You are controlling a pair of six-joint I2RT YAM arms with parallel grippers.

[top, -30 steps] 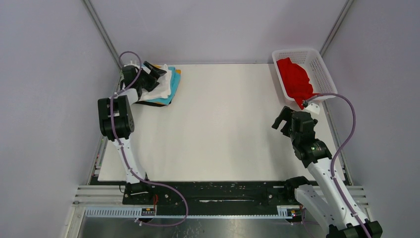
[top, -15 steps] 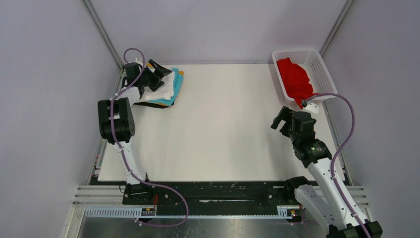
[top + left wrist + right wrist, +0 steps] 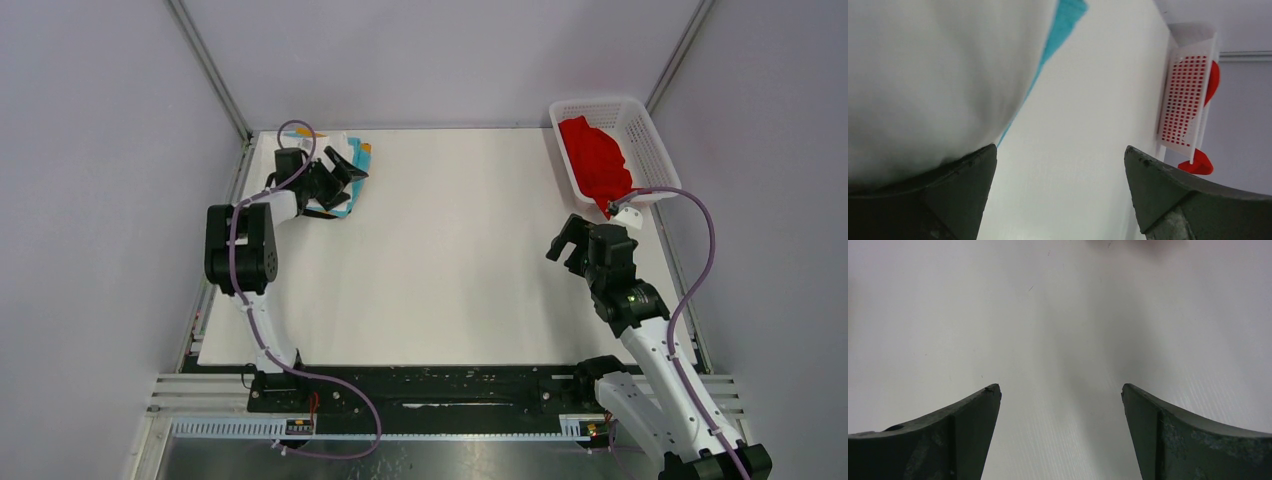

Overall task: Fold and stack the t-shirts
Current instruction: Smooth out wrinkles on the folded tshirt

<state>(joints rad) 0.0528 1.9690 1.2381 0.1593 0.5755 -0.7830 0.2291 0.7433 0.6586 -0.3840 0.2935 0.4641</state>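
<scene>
Left tool (image 3: 349, 167): jaws spread wide, nothing between them. It is poised low over the right edge of the folded stack (image 3: 350, 152); whether a finger touches the cloth cannot be told.

Stack: sits at the far-left corner of the bench (image 3: 450, 260). White t-shirt (image 3: 923, 70) uppermost, filling the left wrist view beside one finger. The edge of the teal t-shirt (image 3: 1066, 15) shows beneath it. A sliver of the orange t-shirt (image 3: 366, 147) shows at the far corner. The left arm (image 3: 240, 245) hides most of the pile from above.

Right tool (image 3: 566, 237): jaws spread wide, empty, above bare bench on the right side, near the basket but apart from it.

Red t-shirt (image 3: 595, 160): crumpled, unfolded, lying in the white mesh basket (image 3: 643, 125) at the far-right corner. One fold hangs over the basket's near rim.
</scene>
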